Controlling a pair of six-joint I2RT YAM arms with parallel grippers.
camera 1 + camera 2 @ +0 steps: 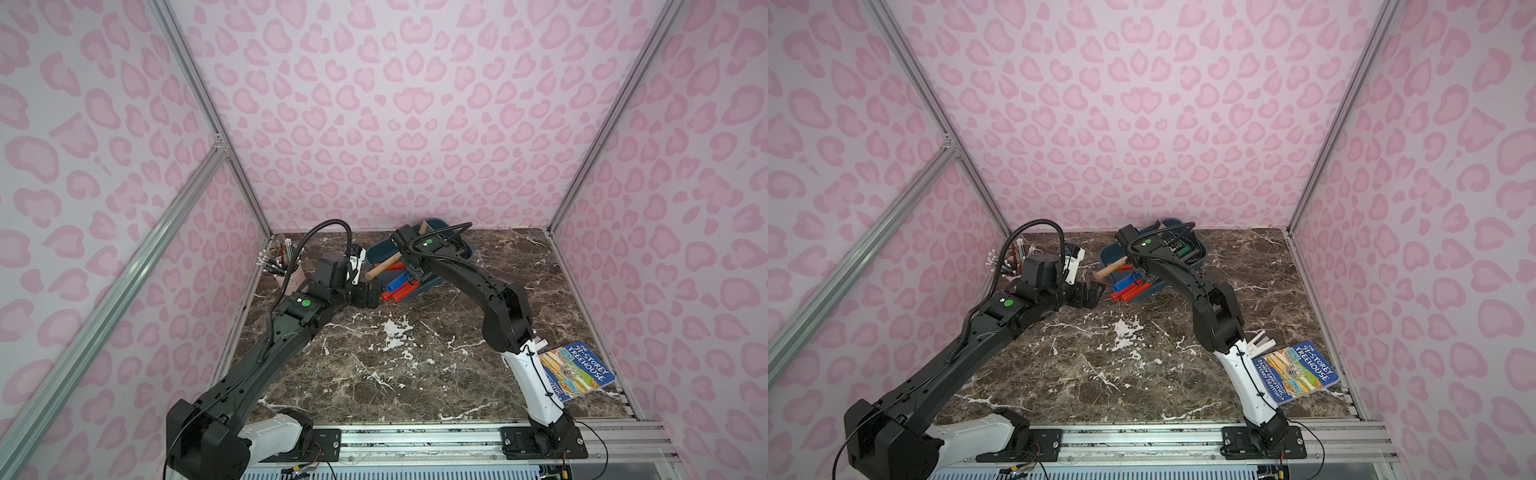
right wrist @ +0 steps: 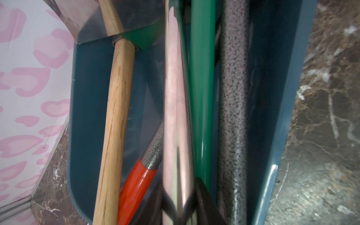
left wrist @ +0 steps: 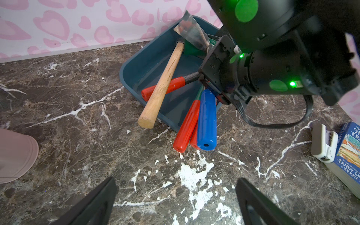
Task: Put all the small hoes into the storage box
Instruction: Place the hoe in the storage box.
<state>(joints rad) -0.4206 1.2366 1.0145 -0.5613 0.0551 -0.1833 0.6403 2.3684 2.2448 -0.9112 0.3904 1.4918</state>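
Two grippers differ: the left gripper (image 3: 175,183) gapes wide over the marble table (image 3: 78,136), gripping nothing; the right gripper (image 2: 182,204) is clenched on a shiny metal blade (image 2: 175,116) inside the storage box (image 1: 376,252). Near frame centre in both top views, the small hoe (image 1: 384,268) lies in that box, wooden handle jutting over its rim.

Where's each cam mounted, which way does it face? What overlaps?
Top views: stereo head high behind left arm and right arm, tilted down toward the back wall; both arms show.
Left wrist: on left arm, faces the storage box across the table; open left end effector and right arm's wrist show.
Right wrist: close over the box, looking along the small hoe and a green shaft; only shut right end effector shows.
Shared: both wrist views catch the hoe's wooden handle.
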